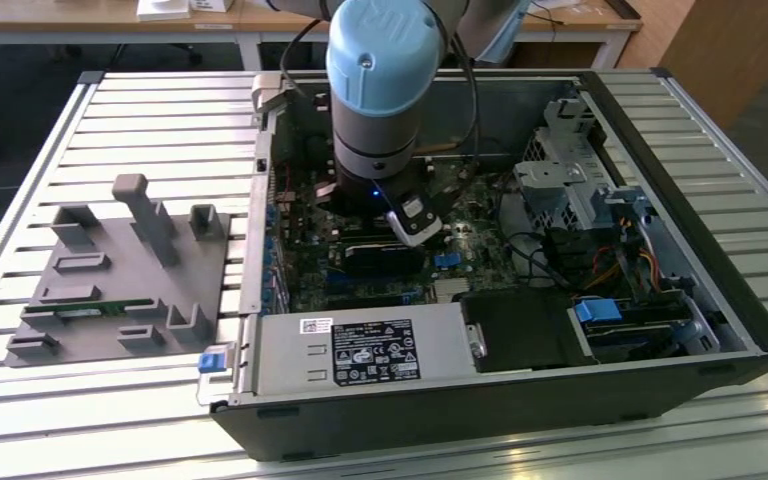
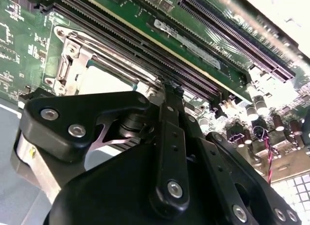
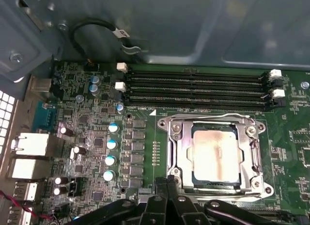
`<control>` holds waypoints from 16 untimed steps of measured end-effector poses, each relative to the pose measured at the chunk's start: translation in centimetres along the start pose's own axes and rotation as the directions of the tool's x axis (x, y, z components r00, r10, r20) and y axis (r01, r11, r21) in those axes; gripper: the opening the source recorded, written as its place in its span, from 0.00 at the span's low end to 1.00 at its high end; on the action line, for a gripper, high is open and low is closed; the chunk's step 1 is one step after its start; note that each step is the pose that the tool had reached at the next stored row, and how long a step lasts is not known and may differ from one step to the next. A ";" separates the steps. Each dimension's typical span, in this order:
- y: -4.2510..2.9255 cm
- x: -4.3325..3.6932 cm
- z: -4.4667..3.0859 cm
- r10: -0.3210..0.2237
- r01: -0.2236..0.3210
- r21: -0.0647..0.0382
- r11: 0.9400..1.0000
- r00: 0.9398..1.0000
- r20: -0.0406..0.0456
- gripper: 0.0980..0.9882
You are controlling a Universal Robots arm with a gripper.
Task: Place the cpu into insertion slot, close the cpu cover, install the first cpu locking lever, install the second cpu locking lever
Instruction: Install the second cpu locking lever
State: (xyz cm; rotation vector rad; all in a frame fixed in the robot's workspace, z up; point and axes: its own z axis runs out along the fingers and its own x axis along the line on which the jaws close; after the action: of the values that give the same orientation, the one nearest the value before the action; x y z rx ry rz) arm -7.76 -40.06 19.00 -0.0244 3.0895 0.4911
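The dull silver square cpu (image 3: 215, 154) sits in the socket under the silvery metal cpu cover (image 3: 180, 152); the black claw (image 3: 167, 184) hovers beside it, fingers together, gripping nothing.

Light-blue-capped grey arm (image 1: 381, 90), black gripper (image 2: 169, 104)

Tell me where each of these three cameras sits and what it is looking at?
Exterior view: off the arm, above, looking down into the open computer case; the arm's blue-grey joint shows.
First wrist view: on the arm, facing the cpu seated under the cpu cover; black gripper parts show.
Second wrist view: on the arm, low across the board; gripper linkage shows.
Both wrist views share the cpu.
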 end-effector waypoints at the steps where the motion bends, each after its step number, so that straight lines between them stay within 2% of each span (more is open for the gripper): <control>1: -0.02 0.02 0.05 0.000 0.000 -0.003 1.000 1.000 0.000 0.01; 6: -0.05 0.04 0.17 0.000 0.000 -0.014 1.000 1.000 0.000 0.01; 16: 0.29 0.03 -0.88 0.000 0.000 -0.015 1.000 1.000 0.000 0.01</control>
State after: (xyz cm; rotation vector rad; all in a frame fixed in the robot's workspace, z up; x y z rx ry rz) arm -7.80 -40.06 19.92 -0.0239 3.0857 0.5137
